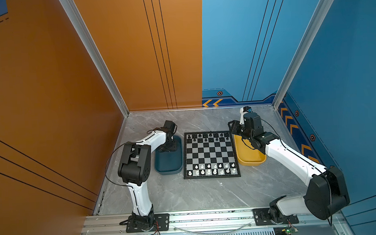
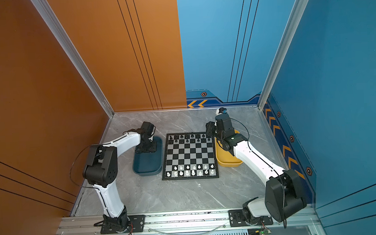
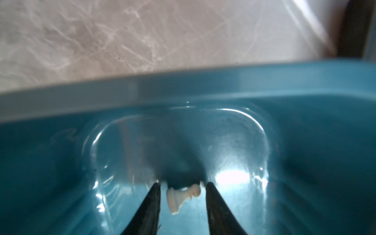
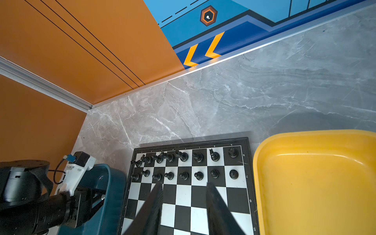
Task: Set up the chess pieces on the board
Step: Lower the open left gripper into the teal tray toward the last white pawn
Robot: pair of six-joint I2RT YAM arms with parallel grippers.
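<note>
Inside the teal tray (image 3: pixel 183 85), my left tool (image 3: pixel 183 184) stood with jaws apart around a white pawn (image 3: pixel 179 196) lying on its side. My right tool (image 4: pixel 184 185), jaws also apart and empty, hung over the board (image 4: pixel 234 195) near the black pieces (image 4: pixel 198 175). The tabletop (image 1: pixel 186 193) was grey marble, the walls orange and blue.

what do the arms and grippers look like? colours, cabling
The left arm and right arm have white link shells, bulky black joint housings and a thin black cable looping outside each. Each wrist carries a white camera mount with a blue connector. The left gripper and right gripper have slim, tapering black fingers.
</note>
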